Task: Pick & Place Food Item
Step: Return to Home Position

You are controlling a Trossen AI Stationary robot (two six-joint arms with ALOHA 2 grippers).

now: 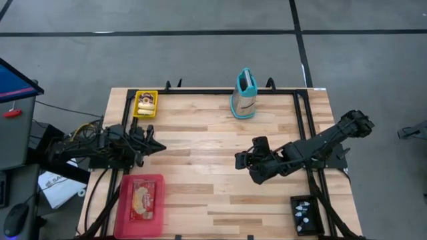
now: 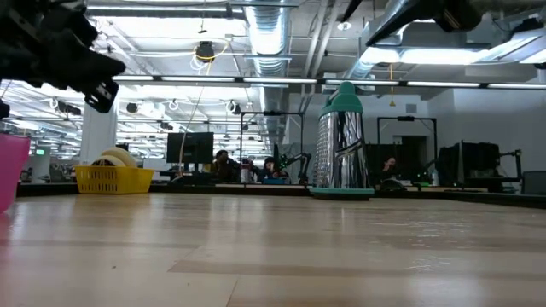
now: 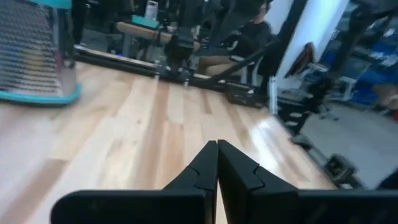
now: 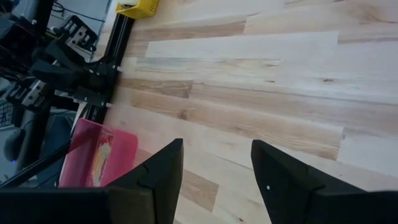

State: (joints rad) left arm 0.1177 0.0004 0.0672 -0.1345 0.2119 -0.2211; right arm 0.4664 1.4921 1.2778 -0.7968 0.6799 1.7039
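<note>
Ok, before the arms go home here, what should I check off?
1. Popcorn bag lies in the red bin: ok.
2. Right gripper open and empty: ok.
3. Left gripper shut, empty, over the table at its left side: ok.
4. Black basket holds small items; whether these are the bottles: cannot tell.
5. Grater upright, apart from both grippers: ok.

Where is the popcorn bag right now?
Seen in the high view, the popcorn bag lies inside the red bin on the left side of the table, near the left gripper.
</note>
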